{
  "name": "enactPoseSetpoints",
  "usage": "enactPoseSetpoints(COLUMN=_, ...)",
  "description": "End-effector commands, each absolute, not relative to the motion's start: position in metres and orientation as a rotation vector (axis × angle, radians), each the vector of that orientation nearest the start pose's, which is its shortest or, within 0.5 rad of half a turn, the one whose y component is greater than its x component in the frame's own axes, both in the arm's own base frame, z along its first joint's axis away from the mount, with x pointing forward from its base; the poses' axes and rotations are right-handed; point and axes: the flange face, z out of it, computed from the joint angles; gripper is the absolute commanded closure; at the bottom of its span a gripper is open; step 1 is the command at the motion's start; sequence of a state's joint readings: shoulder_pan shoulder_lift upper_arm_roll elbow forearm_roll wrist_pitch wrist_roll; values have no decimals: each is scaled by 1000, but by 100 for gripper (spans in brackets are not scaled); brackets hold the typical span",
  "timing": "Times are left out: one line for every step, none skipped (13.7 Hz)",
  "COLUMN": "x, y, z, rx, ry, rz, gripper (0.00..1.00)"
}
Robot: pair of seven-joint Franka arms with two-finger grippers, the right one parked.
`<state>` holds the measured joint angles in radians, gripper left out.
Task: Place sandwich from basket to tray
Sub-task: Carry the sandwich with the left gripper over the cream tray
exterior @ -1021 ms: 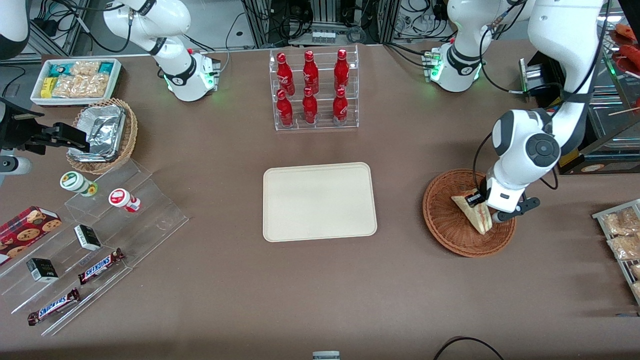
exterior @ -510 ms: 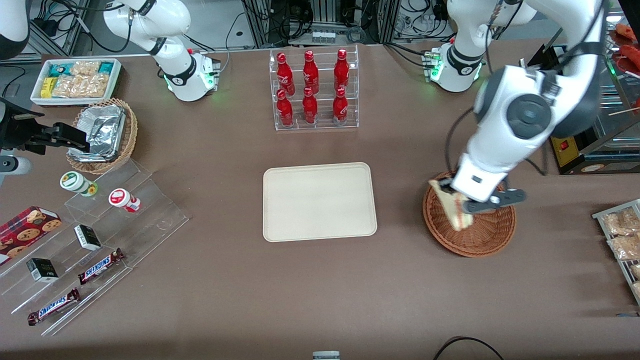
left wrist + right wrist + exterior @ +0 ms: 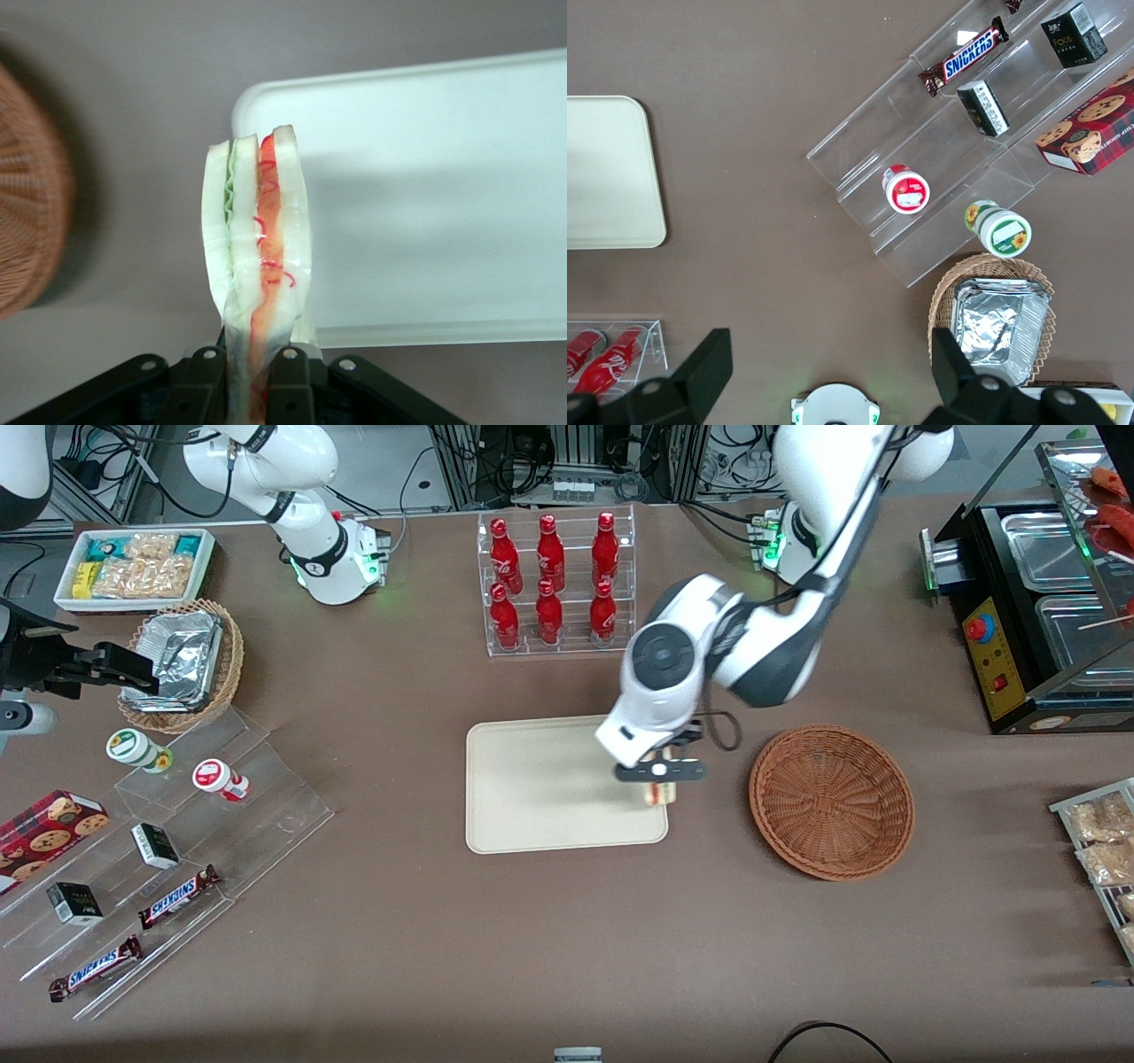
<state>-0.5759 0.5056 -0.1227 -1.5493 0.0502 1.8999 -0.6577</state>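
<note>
The gripper [image 3: 660,772] is clamping the sandwich [image 3: 257,257] over the tray [image 3: 540,815] edge nearest the basket [image 3: 831,802]; the wrist view is showing its filling layers

A: Left arm reaching in from its base, elbow high, forearm angled down and wrist bent over!

B: And the gripper [image 3: 660,772]?

A: It hangs above the tray's [image 3: 532,815] edge nearest the basket [image 3: 831,802], well clear of the basket rim. Its 2 fingers [image 3: 205,385] are pinched tight on the sandwich [image 3: 259,266], which stands out from the jaws on edge.

B: Touching the tray?

A: No, it's held clear above it.
</note>
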Motion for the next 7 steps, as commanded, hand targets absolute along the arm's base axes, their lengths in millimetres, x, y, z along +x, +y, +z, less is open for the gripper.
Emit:
enactPoseSetpoints(x=533, y=-453, z=331, rx=-3075, ry=77, rz=148, gripper=100)
enactPoseSetpoints(x=533, y=-460, z=323, rx=-3092, ry=67, rz=122, gripper=100)
enactPoseSetpoints(x=528, y=-471, z=315, rx=-3105, ry=62, rz=102, gripper=100)
enactPoseSetpoints(x=528, y=-477, z=307, rx=-3120, ry=58, rz=78, gripper=100)
enactPoseSetpoints(x=525, y=-486, z=300, rx=-3138, ry=65, rz=51, gripper=100)
enactPoseSetpoints(x=520, y=-495, z=292, rx=-3147, ry=66, rz=38, gripper=100)
enactPoseSetpoints(x=517, y=-503, z=282, rx=-3152, ry=72, rz=32, gripper=100)
